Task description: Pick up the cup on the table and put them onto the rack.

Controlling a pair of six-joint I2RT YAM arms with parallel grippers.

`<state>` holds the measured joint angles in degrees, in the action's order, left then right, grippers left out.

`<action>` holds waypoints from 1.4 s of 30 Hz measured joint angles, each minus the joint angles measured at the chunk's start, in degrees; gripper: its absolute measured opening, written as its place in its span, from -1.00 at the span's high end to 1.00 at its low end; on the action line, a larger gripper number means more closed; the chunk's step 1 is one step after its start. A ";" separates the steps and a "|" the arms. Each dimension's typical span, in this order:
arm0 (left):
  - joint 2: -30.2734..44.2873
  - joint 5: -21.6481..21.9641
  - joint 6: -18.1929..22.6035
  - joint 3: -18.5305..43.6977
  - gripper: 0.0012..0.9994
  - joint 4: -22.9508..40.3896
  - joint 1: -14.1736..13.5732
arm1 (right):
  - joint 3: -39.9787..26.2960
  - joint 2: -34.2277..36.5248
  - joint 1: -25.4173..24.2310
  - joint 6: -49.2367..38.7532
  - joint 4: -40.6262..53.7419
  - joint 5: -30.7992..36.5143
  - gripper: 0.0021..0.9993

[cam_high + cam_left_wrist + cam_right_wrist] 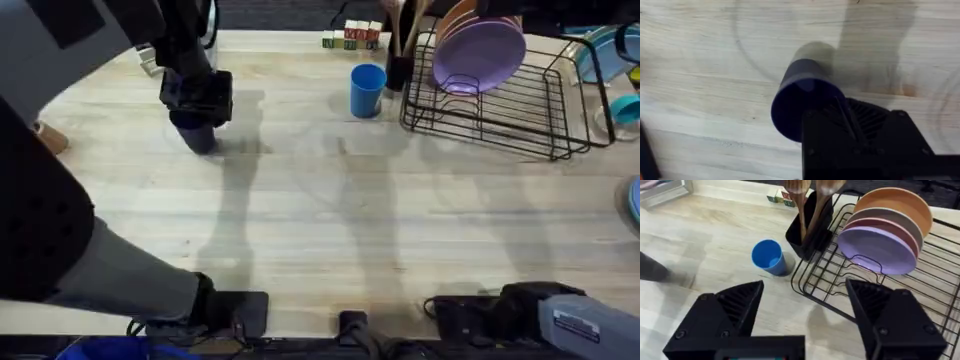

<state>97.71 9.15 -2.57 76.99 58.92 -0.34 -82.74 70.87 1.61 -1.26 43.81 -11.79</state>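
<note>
A dark navy cup stands at the far left of the table under my left gripper. In the left wrist view the navy cup shows its open mouth, and my left gripper is shut on its rim, one black finger across the opening. A light blue cup stands upright just left of the black wire rack. My right gripper is open and empty, well short of the light blue cup and the rack.
Purple, grey and orange plates stand in the rack's slots. A black holder with wooden spoons sits at the rack's left end. Small coloured blocks lie at the far edge. Blue and teal dishes crowd the right edge.
</note>
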 joint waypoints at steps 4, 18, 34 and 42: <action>-0.12 0.15 -0.01 0.25 0.92 1.22 -0.35 | 0.00 0.00 0.00 -0.02 0.01 -0.01 -0.99; -1.72 -0.43 0.00 18.66 0.92 9.88 -17.22 | 0.00 -4.16 0.00 -0.06 2.79 0.00 -0.99; -1.88 -1.42 7.51 24.55 0.92 -7.16 -41.34 | 0.00 -10.48 0.00 -0.06 9.64 2.58 -0.99; -1.33 -6.05 8.66 24.55 0.92 -13.90 -43.25 | 0.00 -12.69 0.00 -0.06 10.24 2.80 -0.99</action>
<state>96.37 3.10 6.09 101.54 45.01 -43.59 -82.74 58.18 1.61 -1.32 54.04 -8.99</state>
